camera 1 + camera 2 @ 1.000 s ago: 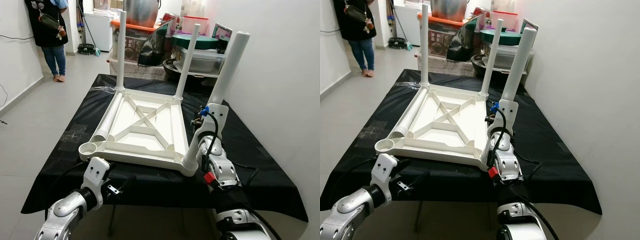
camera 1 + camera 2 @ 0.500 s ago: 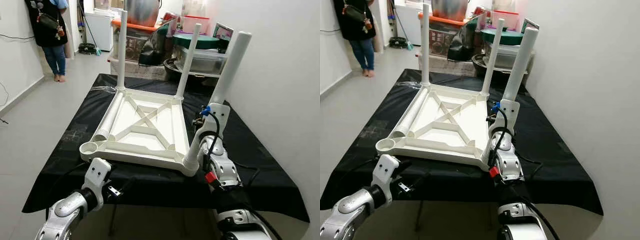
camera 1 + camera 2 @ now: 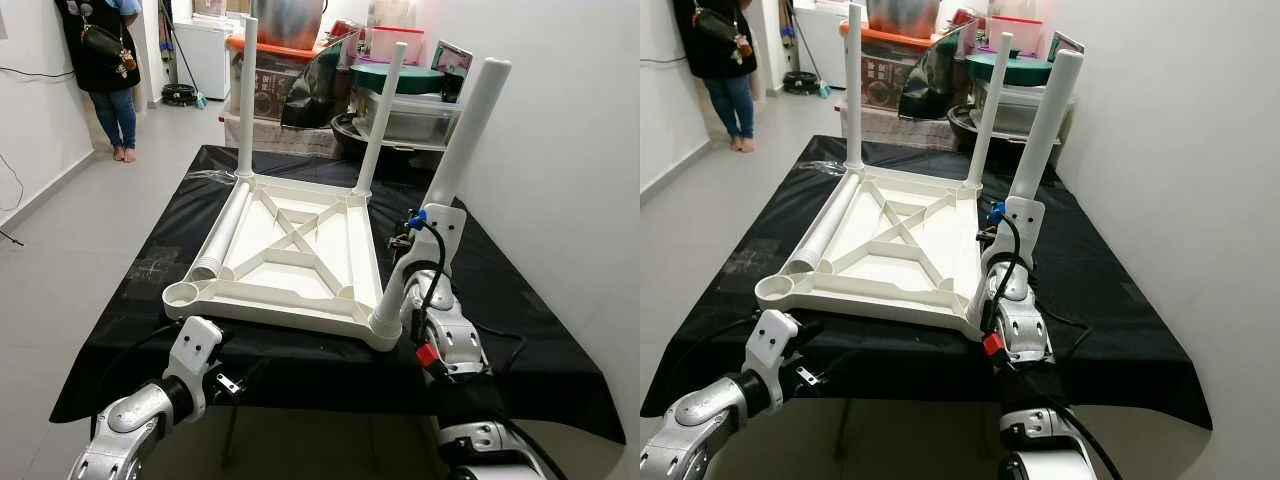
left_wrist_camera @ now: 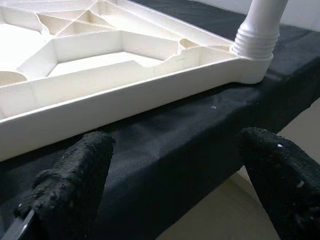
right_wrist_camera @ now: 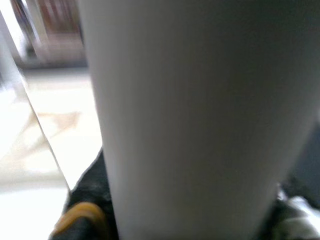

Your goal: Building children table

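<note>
Left wrist view has the left gripper (image 4: 175, 185) at the near edge of the table, its two black fingers (image 4: 70, 190) spread wide with nothing between them, just below the black cloth (image 4: 165, 145) and the rim of the upturned white tabletop (image 3: 290, 260). The tabletop lies underside up on the cloth-covered table. At its near right corner a white leg (image 3: 440, 200) stands in its socket, leaning a little to the right. The right gripper (image 3: 425, 235) is up against that leg about halfway along it; whether its fingers are closed on the leg cannot be told. A loose leg (image 3: 222, 232) lies along the tabletop's left side. Two more legs (image 3: 247, 95) stand upright at the far corners. Farther off are storage boxes (image 3: 400, 100) and a person (image 3: 105, 70) on the floor.
</note>
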You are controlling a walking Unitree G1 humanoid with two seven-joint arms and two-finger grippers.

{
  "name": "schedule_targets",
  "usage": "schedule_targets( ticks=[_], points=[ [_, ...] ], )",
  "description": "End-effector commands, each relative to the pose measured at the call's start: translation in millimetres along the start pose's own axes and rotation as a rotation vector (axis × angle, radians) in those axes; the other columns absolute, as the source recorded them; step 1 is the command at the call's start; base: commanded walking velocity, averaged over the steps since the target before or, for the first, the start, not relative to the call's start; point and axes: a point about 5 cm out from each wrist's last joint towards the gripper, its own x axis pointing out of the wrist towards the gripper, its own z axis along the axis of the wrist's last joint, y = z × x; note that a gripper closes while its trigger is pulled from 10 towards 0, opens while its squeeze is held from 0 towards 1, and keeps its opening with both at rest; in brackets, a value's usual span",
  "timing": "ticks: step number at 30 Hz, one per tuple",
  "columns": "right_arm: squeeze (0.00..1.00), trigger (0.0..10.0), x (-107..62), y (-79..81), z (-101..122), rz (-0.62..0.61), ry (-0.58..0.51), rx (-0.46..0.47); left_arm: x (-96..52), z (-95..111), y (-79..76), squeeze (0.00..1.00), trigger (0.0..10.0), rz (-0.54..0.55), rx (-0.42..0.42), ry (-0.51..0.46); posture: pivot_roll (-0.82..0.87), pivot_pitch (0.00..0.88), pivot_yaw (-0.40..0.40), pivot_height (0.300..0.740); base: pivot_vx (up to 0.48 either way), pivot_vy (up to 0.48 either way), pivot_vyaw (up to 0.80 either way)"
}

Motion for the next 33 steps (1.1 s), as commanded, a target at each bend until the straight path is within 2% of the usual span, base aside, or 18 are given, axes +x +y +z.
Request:
schedule_targets(
  ticks=[1,2,7,10,11,14,15,21,24,27,28,33],
  points=[
    [0.29,10.0,0.8,-5.8,-3.2,-0.021,0.023,-0.015,0.9,2.2,1.6,0.0,10.0,-0.011,0.015,-0.001,0.09,0.0,-0.117,0.74,0.0,0.0,0.0],
    [0.0,10.0,0.4,-4.0,0.6,-0.008,0.008,-0.026,0.4,2.1,1.7,0.0,10.0,-0.012,0.015,-0.001,0.09,0.0,-0.116,0.74,0.0,0.0,0.0],
    [0.0,10.0,-1.8,-0.8,12.4,0.032,-0.046,-0.047,-0.1,1.5,1.8,0.0,10.0,-0.016,0.014,0.002,0.09,0.0,-0.111,0.74,0.0,0.0,0.0],
    [0.0,10.0,-4.0,-5.3,24.5,0.056,-0.094,-0.058,-0.4,1.6,2.1,0.0,10.0,-0.019,0.014,0.001,0.09,0.0,-0.106,0.74,0.0,0.0,0.0],
    [0.0,10.0,-6.6,-11.3,35.4,0.082,-0.13,-0.075,-0.7,1.8,2.9,0.0,10.0,-0.021,0.014,0.002,0.08,0.0,-0.103,0.74,0.0,0.0,0.0],
    [0.0,10.0,-8.5,-15.5,41.5,0.102,-0.148,-0.084,-0.8,1.8,3.2,0.0,10.0,-0.023,0.014,0.003,0.08,0.0,-0.103,0.74,0.0,0.0,0.0],
    [0.0,10.0,-11.3,-21.9,49.7,0.134,-0.168,-0.1,-0.7,1.7,3.4,0.0,10.0,-0.027,0.014,0.004,0.08,0.0,-0.103,0.74,0.0,0.0,0.0],
    [0.0,10.0,-13.1,-28.2,57.1,0.173,-0.178,-0.118,-0.3,1.8,3.4,0.0,10.0,-0.033,0.013,0.004,0.07,0.0,-0.097,0.74,0.0,0.0,0.0],
    [0.0,10.0,-18.6,-34.4,70.3,0.326,-0.191,-0.154,0.8,1.6,2.9,0.0,10.0,-0.05,0.013,0.005,0.06,0.0,-0.092,0.74,0.0,0.0,0.0],
    [0.0,10.0,-20.6,-35.3,73.1,0.372,-0.192,-0.155,1.1,1.6,2.6,0.0,10.0,-0.054,0.014,0.005,0.06,0.0,-0.092,0.74,0.0,0.0,0.0],
    [0.0,10.0,-22.2,-40.9,76.6,0.463,-0.182,-0.189,1.9,1.5,2.5,0.0,10.0,-0.06,0.016,0.005,0.06,0.0,-0.088,0.74,0.0,0.0,0.0],
    [0.0,10.0,-21.3,-52.4,83.7,0.533,-0.184,-0.223,2.8,1.7,2.8,0.0,10.0,-0.065,0.018,0.005,0.06,0.0,-0.089,0.74,0.0,0.0,0.0]
  ],
)
